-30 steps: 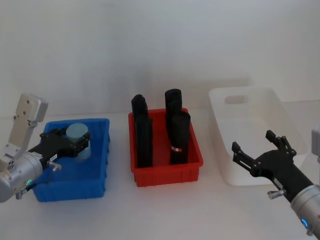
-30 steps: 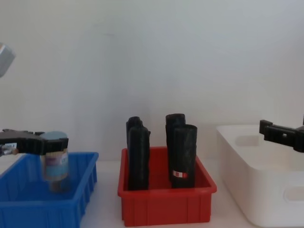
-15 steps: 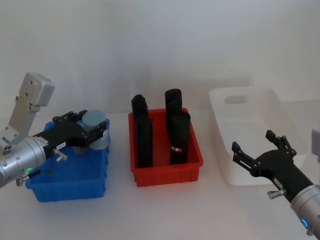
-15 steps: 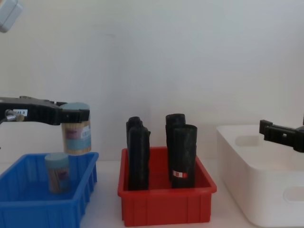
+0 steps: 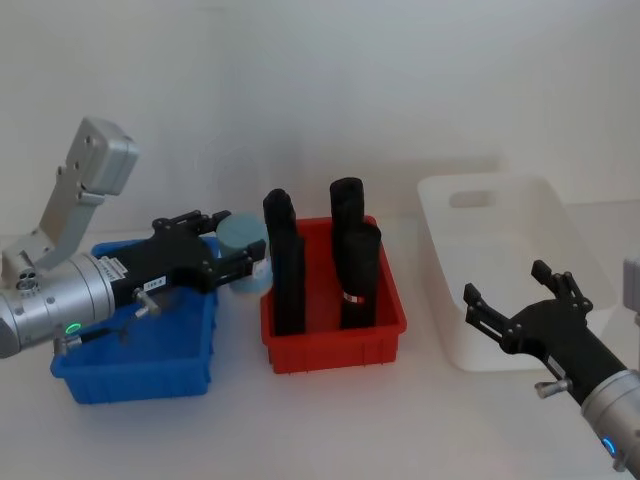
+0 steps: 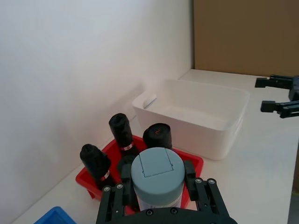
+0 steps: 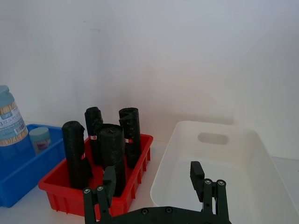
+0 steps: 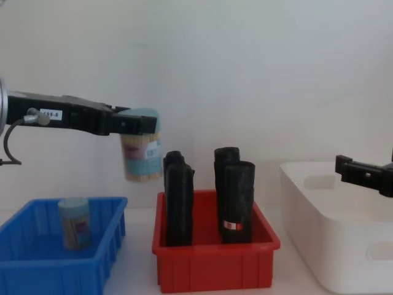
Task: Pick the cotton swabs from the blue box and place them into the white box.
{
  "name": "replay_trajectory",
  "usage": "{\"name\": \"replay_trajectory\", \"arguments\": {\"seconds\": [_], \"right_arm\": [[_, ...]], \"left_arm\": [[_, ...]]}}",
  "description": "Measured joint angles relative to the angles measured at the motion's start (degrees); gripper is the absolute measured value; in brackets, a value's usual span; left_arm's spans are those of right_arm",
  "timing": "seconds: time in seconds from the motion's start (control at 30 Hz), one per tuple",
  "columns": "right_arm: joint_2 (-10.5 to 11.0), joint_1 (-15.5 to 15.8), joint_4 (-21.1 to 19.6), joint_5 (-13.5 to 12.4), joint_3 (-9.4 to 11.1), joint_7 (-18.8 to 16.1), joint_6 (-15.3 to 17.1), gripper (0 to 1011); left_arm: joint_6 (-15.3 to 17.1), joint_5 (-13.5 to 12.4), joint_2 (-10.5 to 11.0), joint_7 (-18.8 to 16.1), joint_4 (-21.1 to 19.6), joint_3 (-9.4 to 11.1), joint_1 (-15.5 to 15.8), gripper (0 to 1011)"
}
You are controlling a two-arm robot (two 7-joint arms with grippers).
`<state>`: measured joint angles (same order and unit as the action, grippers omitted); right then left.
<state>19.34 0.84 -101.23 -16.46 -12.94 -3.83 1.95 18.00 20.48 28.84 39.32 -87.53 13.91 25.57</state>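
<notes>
My left gripper is shut on a cotton swab jar with a light blue lid. It holds the jar upright in the air, past the blue box's right edge and beside the red bin. From the chest the jar hangs well above table level. The left wrist view looks down on the lid between the fingers. Another swab jar stands in the blue box. The white box sits at the far right. My right gripper hovers open at its near side, holding nothing.
A red bin with several upright black rolls stands between the blue box and the white box. The rolls rise above the bin's rim, about level with the held jar's base in the chest view. A white wall runs close behind.
My left gripper has lifted the jar out of the blue box and carried it up and rightward toward the red bin. The right arm has not moved.
</notes>
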Motion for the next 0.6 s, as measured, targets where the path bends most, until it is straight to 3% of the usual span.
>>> {"name": "replay_trajectory", "arguments": {"seconds": [0.23,0.6], "right_arm": [[0.0,0.0,0.0,0.0,0.0,0.0,0.0,1001],[0.0,0.0,0.0,0.0,0.0,-0.1,0.0,1001]], "left_arm": [[1.0,0.2,-0.8,5.7,-1.1,1.2,1.3,669],[2.1,0.5,-1.8,10.5,-2.0,2.6,2.7,669]]}}
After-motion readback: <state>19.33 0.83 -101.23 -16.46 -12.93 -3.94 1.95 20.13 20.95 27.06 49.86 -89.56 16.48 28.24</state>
